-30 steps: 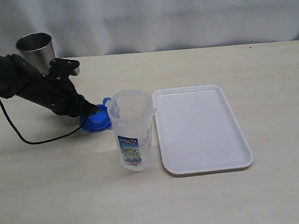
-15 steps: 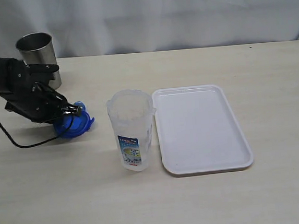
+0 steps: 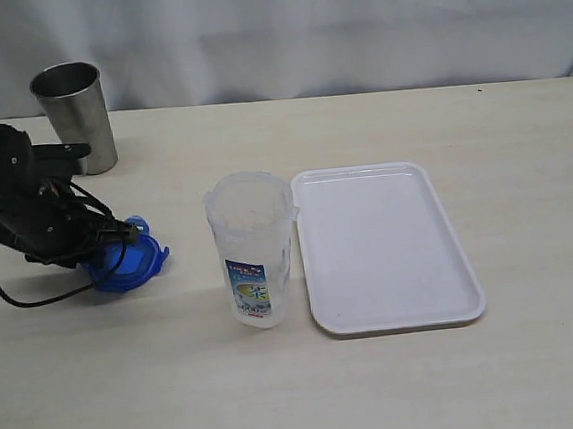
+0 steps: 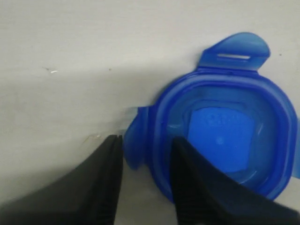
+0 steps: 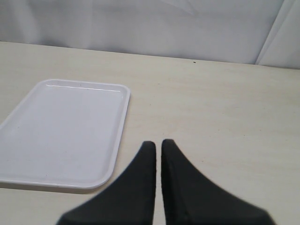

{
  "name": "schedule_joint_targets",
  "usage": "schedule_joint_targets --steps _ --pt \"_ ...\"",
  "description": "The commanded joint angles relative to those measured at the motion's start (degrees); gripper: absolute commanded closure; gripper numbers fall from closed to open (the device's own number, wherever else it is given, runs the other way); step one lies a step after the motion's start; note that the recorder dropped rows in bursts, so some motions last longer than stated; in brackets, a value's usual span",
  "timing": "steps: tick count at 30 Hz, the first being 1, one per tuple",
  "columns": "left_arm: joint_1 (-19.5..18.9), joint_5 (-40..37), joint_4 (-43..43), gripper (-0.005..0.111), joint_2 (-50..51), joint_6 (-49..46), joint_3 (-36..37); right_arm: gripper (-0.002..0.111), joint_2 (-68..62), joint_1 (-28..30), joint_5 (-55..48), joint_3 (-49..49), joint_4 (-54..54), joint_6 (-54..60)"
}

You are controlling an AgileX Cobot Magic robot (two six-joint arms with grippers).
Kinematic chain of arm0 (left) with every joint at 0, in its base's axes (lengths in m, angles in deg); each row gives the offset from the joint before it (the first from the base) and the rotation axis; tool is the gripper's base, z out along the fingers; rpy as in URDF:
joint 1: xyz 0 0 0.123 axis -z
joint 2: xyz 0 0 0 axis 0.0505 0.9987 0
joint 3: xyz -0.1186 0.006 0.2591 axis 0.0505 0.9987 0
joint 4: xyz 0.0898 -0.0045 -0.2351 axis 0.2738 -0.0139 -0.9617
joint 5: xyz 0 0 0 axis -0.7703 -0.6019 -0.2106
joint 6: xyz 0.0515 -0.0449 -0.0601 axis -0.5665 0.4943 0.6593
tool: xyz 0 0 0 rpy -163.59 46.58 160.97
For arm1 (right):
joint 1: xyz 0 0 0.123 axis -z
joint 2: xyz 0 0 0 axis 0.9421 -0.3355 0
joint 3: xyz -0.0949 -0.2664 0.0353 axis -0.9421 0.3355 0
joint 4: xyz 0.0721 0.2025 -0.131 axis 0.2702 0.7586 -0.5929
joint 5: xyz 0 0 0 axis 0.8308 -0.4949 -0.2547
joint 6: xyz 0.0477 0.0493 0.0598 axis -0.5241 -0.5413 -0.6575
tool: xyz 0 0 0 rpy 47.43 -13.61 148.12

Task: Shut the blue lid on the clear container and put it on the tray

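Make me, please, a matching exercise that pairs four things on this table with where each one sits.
Things
1. round blue plastic lid
2. tall clear plastic container with a printed label
3. flat white rectangular plastic tray
4. shiny steel cup

Places
A. farthest back and left in the exterior view
B. farthest right, nothing on it
C. lying flat at the tips of the left tool
D. upright, open-topped, just left of the tray

Pairs: 1-C, 2-D, 3-B, 4-A
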Motion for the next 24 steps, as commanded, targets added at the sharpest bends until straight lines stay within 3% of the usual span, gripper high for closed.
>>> schedule_joint_targets --steps 1,9,14,17,21,24 --pt "0.2 -1.2 -0.1 0.067 -0.7 -1.5 0.0 0.104 0.2 0.1 0.0 0.1 0.0 -0.2" --pt "0.1 -7.2 0.4 0.076 -0.9 -7.2 -4.8 0.104 0.2 0.1 0.0 0.1 0.0 -0.2" --pt "-2.7 -12.2 -0.2 0.076 -0.9 -9.2 -6.6 0.104 0.2 0.1 0.0 0.1 0.0 -0.2" --pt "-5.2 -11.6 -6.3 0.076 -0.7 -13.9 -6.5 0.104 0.2 0.1 0.0 0.1 0.0 -0.2" --pt "-7.5 -11.4 -25.4 0.076 -0.3 -31.5 -6.5 0.104 0.2 0.1 0.0 0.1 0.0 -0.2" --pt "-7.5 -10.6 -26.0 0.076 0.0 -34.0 -6.5 0.104 0.2 0.1 0.0 0.1 0.0 -0.2"
